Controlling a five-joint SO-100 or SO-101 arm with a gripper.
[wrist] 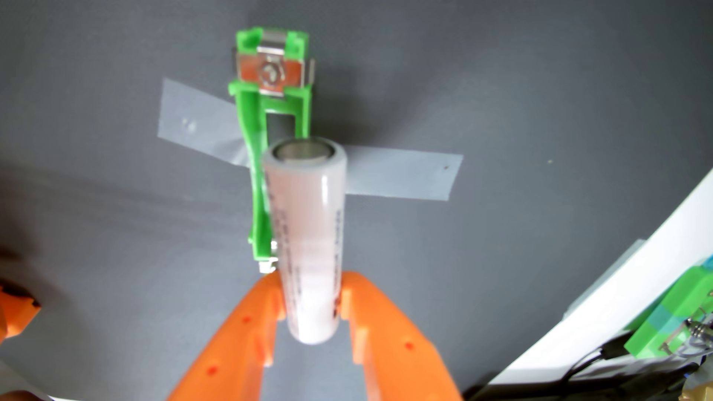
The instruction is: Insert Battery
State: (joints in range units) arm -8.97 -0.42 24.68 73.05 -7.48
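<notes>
In the wrist view a white cylindrical battery sticks up toward the camera, held near its lower end. My orange gripper is shut on it, one finger on each side. Beyond it lies a green battery holder, taped to the grey surface, with a metal contact clip at its far end. The battery's upper tip hovers over the holder's open slot and overlaps its right rail. I cannot tell whether the battery touches the holder. The holder's near end is partly hidden behind the battery.
Strips of clear tape run left and right from the holder across the grey mat. A white edge crosses the lower right, with a green part and black cables past it. An orange piece shows at the left edge.
</notes>
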